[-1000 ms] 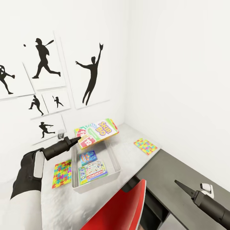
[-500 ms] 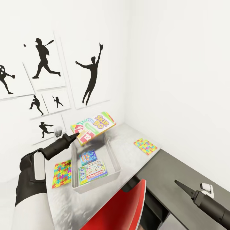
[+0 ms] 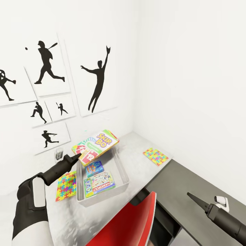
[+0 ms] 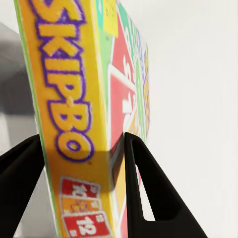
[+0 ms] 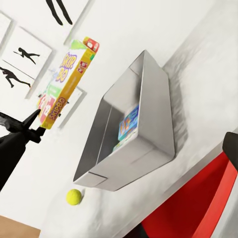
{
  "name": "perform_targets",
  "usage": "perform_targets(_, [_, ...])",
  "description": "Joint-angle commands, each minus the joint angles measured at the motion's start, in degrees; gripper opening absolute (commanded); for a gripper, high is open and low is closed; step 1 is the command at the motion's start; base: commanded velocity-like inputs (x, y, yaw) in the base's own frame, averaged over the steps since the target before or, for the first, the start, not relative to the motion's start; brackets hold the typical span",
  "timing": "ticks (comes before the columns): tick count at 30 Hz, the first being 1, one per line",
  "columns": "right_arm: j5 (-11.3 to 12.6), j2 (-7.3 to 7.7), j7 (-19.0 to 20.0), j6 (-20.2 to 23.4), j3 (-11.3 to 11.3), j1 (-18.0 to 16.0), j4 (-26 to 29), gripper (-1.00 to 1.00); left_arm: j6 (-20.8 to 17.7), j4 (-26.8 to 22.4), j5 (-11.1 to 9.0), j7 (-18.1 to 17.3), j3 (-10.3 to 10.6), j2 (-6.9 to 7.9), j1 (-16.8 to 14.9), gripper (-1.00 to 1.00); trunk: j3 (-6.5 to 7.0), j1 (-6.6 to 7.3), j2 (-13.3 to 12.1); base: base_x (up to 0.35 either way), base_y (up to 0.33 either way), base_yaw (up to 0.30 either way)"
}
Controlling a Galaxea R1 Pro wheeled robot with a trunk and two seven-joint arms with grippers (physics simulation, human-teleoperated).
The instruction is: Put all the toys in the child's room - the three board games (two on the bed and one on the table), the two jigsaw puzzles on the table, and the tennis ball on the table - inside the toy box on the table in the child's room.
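My left gripper (image 3: pixel 78 156) is shut on the near edge of the white-green Skip-Bo board game (image 3: pixel 96 145), holding it tilted in the air over the far end of the toy box (image 3: pixel 123 172). The left wrist view shows both fingers of the left gripper (image 4: pixel 82 136) clamped on the box (image 4: pixel 74 99). A blue board game (image 3: pixel 94 168) and a green one (image 3: pixel 99 184) lie flat in the toy box. One jigsaw puzzle (image 3: pixel 66 185) lies left of the box, another (image 3: pixel 155 156) to its right. The tennis ball (image 5: pixel 74 197) rests on the table (image 3: pixel 136 147). My right gripper (image 3: pixel 192 197) hovers open, low at the right.
A red chair (image 3: pixel 128 223) stands close against the table's front edge. A dark grey cabinet top (image 3: pixel 186 181) adjoins the table on the right. A small grey part of the arm shows behind my left gripper. White walls close in the corner.
My left arm has drawn back, carrying the Skip-Bo box leftward and slightly lower over the toy box. The right arm has not moved.
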State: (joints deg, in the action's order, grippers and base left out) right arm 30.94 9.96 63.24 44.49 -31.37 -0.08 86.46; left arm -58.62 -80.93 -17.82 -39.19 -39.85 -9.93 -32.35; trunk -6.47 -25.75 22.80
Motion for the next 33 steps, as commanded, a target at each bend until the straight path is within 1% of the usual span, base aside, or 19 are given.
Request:
perform_targets(1, [0.26,0.0,-0.02,0.34,-0.01,-0.01,0.03,1.0,-0.38,-0.05,-0.07,-0.13,-0.61,-0.07,0.14,-1.0,-0.11,-0.04,0.12,0.0,0.0,0.0])
perform_targets(6, [0.26,-0.03,-0.04,0.3,-0.01,-0.01,0.03,1.0,-0.42,-0.05,-0.23,0.32,-1.21,-0.07,0.63,-1.0,-0.11,-0.04,0.12,0.0,0.0,0.0])
perform_targets(12, [0.26,-0.1,0.0,0.25,-0.01,-0.01,0.03,1.0,-0.29,0.79,-2.86,0.69,-1.25,-0.07,1.0,-1.0,-0.11,-0.04,0.12,0.0,0.0,0.0])
perform_targets(16, [0.26,-0.11,0.03,0.25,-0.01,-0.01,0.03,1.0,-0.18,1.48,-3.44,1.38,-0.82,-0.07,1.04,-1.0,-0.11,-0.04,0.12,0.0,0.0,0.0])
perform_targets(17, [0.26,-0.11,0.03,0.25,-0.01,-0.01,0.03,1.0,-0.16,1.75,-3.51,1.56,-0.52,-0.07,1.04,-1.0,-0.11,-0.04,0.12,0.0,0.0,0.0])
perform_targets(19, [0.26,-0.08,0.03,0.25,-0.01,-0.01,0.03,1.0,-0.08,2.68,-3.75,2.08,1.01,-0.07,1.01,-1.0,-0.11,-0.04,0.12,0.0,0.0,0.0])
perform_targets(20, [0.26,-0.05,0.03,0.25,-0.04,-0.01,0.03,1.0,0.33,3.33,-4.15,2.41,2.41,-0.07,0.99,-1.0,-0.11,-0.04,0.12,0.0,0.0,0.0])
perform_targets(21, [0.26,-0.01,0.04,0.25,-0.06,-0.01,0.03,1.0,1.27,4.0,-4.95,2.83,3.88,-0.07,1.0,-1.0,-0.11,-0.04,0.12,0.0,0.0,0.0])
perform_targets(22, [0.26,0.0,0.04,0.25,-0.09,-0.01,0.03,1.0,1.95,4.35,-5.51,3.14,4.59,-0.07,1.0,-1.0,-0.11,-0.04,0.12,0.0,0.0,0.0])
perform_targets(23, [0.26,0.06,0.04,0.25,-0.12,-0.01,0.01,1.0,3.54,5.21,-6.97,4.09,5.87,-0.07,1.0,-1.0,-0.11,-0.04,0.12,0.0,0.0,0.0])
perform_targets(24, [0.26,0.09,0.04,0.25,-0.15,-0.01,-0.01,1.0,5.24,6.31,-8.86,5.52,6.85,-0.07,0.99,-1.0,-0.11,-0.04,0.12,0.0,0.0,0.0])
perform_targets(25, [0.26,0.1,0.04,0.25,-0.17,-0.01,-0.02,1.0,6.1,6.94,-10.03,6.43,7.23,-0.07,0.99,-1.0,-0.11,-0.04,0.12,0.0,0.0,0.0])
perform_targets(26, [0.26,0.12,0.04,0.25,-0.21,-0.01,-0.04,1.0,7.73,8.23,-12.53,8.42,7.79,-0.07,1.0,-1.0,-0.11,-0.04,0.12,0.0,0.0,0.0])
perform_targets(27, [0.26,0.12,0.04,0.25,-0.22,-0.01,-0.04,1.0,8.5,8.83,-13.84,9.49,8.0,-0.07,1.01,-1.0,-0.11,-0.04,0.12,0.0,0.0,0.0])
perform_targets(29, [0.28,0.14,0.04,0.25,-0.2,-0.01,-0.05,1.0,11.38,10.54,-18.89,13.74,8.89,-0.07,1.04,-1.0,-0.11,-0.04,0.12,0.0,0.0,0.0])
perform_targets(30, [0.27,0.14,0.04,0.23,-0.23,-0.01,-0.06,1.0,12.51,10.99,-21.03,15.36,9.65,-0.07,1.05,-1.0,-0.11,-0.04,0.12,0.0,0.0,0.0])
perform_targets(32, [0.27,0.14,0.04,0.2,-0.24,-0.01,-0.17,1.0,13.26,11.3,-22.89,16.48,10.62,-0.07,1.05,-1.0,-0.11,-0.04,0.12,0.0,0.0,0.0])
perform_targets(33, [0.27,0.16,0.07,0.17,-0.27,-0.01,-0.53,1.0,13.78,11.5,-24.48,17.25,11.64,-0.07,1.05,-1.0,-0.11,-0.04,0.12,0.0,0.0,0.0])
